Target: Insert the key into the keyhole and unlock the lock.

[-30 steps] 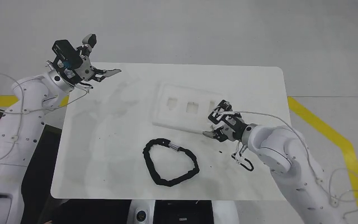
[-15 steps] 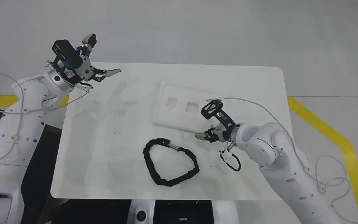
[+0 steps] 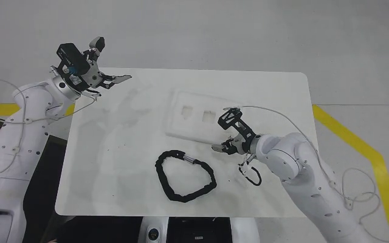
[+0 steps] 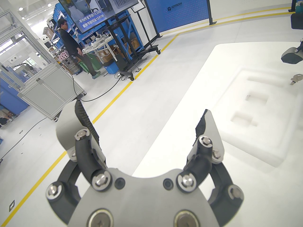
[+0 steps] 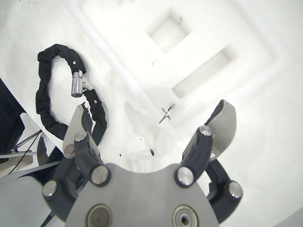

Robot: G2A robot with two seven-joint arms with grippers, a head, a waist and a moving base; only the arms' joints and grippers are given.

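Observation:
A small silver key [image 5: 167,114] stands upright in the near rim of the white foam tray [image 5: 213,12]. My right gripper [image 5: 152,114] hovers over the key, open, one finger on each side and nothing held. In the top view the right gripper [image 3: 223,131] is at the tray's [image 3: 182,124] near right corner. The black chain lock [image 3: 184,176] lies in a closed loop toward the table's front; its silver cylinder [image 5: 77,85] shows the keyhole end. My left gripper [image 3: 112,79] is open and empty above the table's far left corner.
The foam tray has three rectangular pockets [image 5: 169,32], which look empty. A loose black cable loop [image 3: 250,175] hangs by the right wrist. Black crumbs [image 5: 151,152] dot the white table [image 3: 115,158]. The tray [image 4: 255,109] lies ahead of the left gripper [image 4: 142,114].
The right gripper has shifted left along the tray's near edge and turned since a second ago. The left arm and the chain lock have not moved.

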